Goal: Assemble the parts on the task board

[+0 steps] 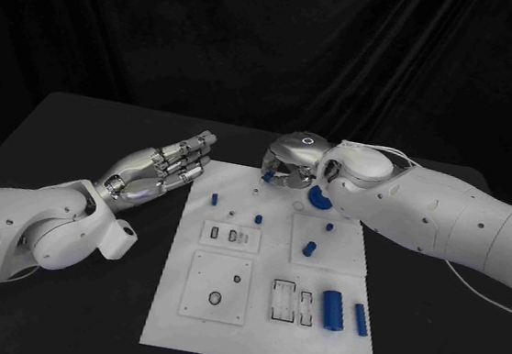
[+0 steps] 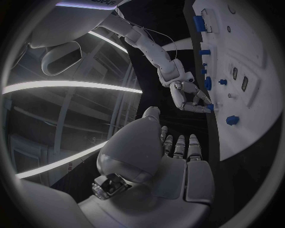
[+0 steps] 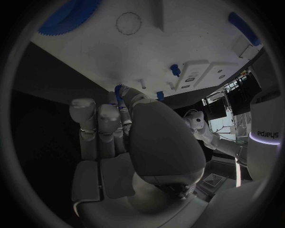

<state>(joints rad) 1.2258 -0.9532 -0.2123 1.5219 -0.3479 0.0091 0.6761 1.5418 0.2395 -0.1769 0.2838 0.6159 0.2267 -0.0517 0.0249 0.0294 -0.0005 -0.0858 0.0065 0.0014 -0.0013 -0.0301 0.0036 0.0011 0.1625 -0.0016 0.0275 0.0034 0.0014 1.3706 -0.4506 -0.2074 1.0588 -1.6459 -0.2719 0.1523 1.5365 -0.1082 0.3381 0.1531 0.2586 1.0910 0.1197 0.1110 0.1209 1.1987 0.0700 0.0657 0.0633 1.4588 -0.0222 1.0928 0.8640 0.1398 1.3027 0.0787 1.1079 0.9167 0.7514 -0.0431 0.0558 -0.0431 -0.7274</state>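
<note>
Small blue cylindrical parts (image 1: 332, 310) on flat white task board (image 1: 261, 341)

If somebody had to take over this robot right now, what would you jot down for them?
Left hand: holds nothing, fingers stretched out, hovering beside the task board's left edge.
Right hand: at the board's far edge, pinching a small blue part between its fingers.
On the board: a blue gear close by the right hand, several small blue pegs near the far end, and two blue cylinders lying at the near right.
Done: cannot tell how many parts are seated.
Left: place the pinched part, then the loose cylinders, probably.
</note>
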